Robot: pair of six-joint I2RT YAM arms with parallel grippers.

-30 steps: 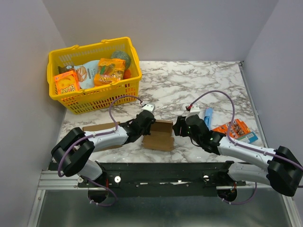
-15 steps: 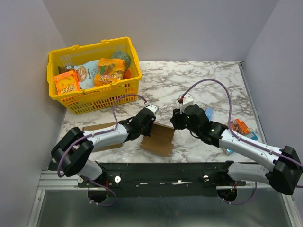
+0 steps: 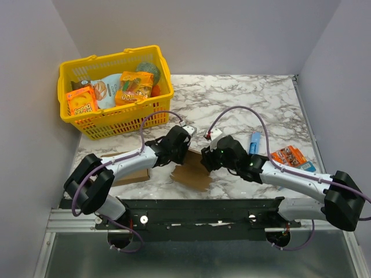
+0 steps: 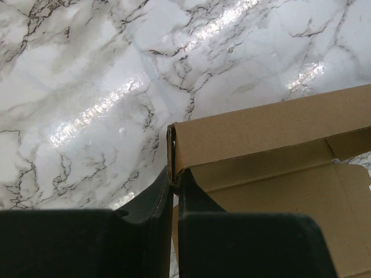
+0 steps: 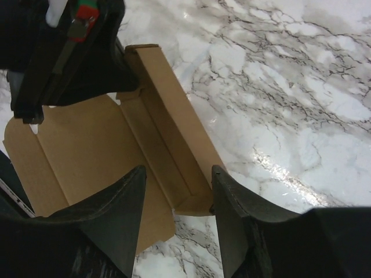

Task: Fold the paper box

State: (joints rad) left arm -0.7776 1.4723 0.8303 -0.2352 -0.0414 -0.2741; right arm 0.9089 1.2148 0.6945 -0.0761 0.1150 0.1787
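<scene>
My left end effector (image 4: 173, 180) clamps the paper box (image 4: 278, 174), thin creased brown cardboard, at its folded rim corner; right end effector (image 5: 178, 174) half open astride that rim, glossy marble table (image 4: 87, 69).

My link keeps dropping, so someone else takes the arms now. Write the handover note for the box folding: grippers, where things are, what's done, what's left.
Left gripper: shut on the paper box, pinching one end of its folded-up long flap.
Right gripper: open, jaws either side of that flap's other end, gripping nothing.
Box: on the marble table, between the two arms, towards the near edge.
Done: one long flap folded up along its crease.
Left: the lid panel is still open; only a partial box shape yet.
</scene>
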